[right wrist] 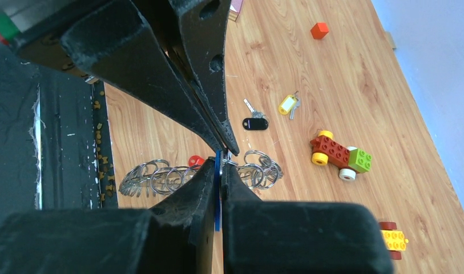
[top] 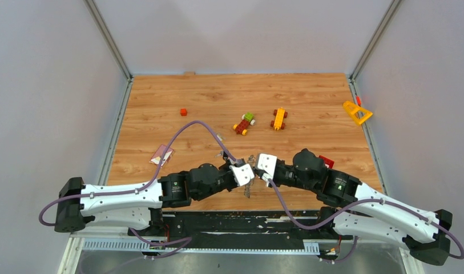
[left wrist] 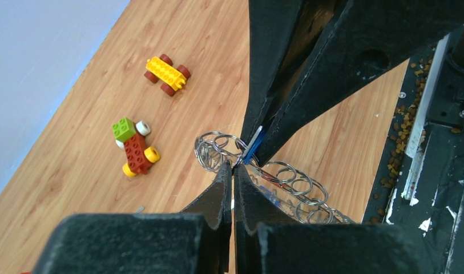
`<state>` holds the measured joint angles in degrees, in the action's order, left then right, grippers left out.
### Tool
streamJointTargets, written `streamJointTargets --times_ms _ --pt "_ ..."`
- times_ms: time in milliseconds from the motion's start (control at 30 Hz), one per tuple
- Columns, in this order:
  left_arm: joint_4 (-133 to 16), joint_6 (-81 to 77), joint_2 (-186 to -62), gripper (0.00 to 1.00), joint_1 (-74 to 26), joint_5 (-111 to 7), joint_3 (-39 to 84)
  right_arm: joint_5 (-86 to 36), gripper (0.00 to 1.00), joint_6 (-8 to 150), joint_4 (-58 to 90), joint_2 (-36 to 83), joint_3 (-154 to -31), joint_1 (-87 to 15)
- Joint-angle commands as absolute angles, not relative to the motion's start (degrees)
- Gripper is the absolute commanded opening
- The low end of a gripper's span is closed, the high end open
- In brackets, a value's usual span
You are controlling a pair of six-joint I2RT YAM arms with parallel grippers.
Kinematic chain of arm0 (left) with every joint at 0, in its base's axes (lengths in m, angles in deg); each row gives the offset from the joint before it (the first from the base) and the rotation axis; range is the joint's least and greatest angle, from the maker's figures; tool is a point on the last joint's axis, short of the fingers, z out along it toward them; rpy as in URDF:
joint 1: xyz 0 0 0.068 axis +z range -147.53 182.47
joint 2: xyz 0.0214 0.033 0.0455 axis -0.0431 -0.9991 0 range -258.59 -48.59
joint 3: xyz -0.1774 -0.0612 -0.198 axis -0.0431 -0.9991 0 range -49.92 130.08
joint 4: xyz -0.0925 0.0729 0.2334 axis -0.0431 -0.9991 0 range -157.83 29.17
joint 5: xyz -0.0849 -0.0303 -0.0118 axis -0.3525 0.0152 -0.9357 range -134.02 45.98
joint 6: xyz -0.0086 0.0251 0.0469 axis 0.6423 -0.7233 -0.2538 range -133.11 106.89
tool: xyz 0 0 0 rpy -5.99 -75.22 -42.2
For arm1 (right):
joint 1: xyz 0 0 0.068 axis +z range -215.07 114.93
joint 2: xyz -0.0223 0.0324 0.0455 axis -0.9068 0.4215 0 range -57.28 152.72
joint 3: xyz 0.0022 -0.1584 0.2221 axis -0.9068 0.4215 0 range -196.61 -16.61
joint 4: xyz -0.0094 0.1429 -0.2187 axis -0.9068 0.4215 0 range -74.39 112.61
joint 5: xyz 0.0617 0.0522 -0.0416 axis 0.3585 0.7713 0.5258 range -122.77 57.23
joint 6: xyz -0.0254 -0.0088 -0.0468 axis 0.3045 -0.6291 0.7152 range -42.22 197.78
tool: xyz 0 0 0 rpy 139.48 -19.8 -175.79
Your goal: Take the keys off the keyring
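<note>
The keyring [left wrist: 298, 185] is a string of linked silver wire rings, hanging between both grippers well above the front part of the table. My left gripper [left wrist: 234, 169] is shut on one ring at its fingertips. My right gripper [right wrist: 219, 162] is shut on a blue key [right wrist: 218, 191], whose flat head stands edge-on between the pads. In the left wrist view that blue key [left wrist: 253, 145] sits at the right gripper's tips. A red key head [right wrist: 196, 160] shows among the rings. Two loose keys lie on the wood, one with a black tag [right wrist: 255, 123], one with a yellow tag [right wrist: 287, 104].
A red-and-green block vehicle [top: 244, 123] and a yellow one [top: 279, 119] stand mid-table. There is a small red cube [top: 184, 112] further left, a yellow plastic triangle [top: 356, 112] at the right edge, and a pink card [top: 162, 154] on the left. The black base strip [top: 229, 220] runs along the table's front edge.
</note>
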<state>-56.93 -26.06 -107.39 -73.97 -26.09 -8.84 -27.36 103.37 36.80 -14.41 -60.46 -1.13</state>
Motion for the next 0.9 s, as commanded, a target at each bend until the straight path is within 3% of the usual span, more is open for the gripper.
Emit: streamJointTargets --times_ms 0,867 --pt "-61.7 -26.2 -110.0 0.00 -72.9 -22.4 -8.6 -21.8 0.00 102.2 27.4 -15.2 -62.1 -0.1" --pt "-49.3 -23.9 -109.1 0.00 -73.0 -34.3 -12.2 -19.0 0.00 101.3 21.9 -12.2 -60.2 -0.1"
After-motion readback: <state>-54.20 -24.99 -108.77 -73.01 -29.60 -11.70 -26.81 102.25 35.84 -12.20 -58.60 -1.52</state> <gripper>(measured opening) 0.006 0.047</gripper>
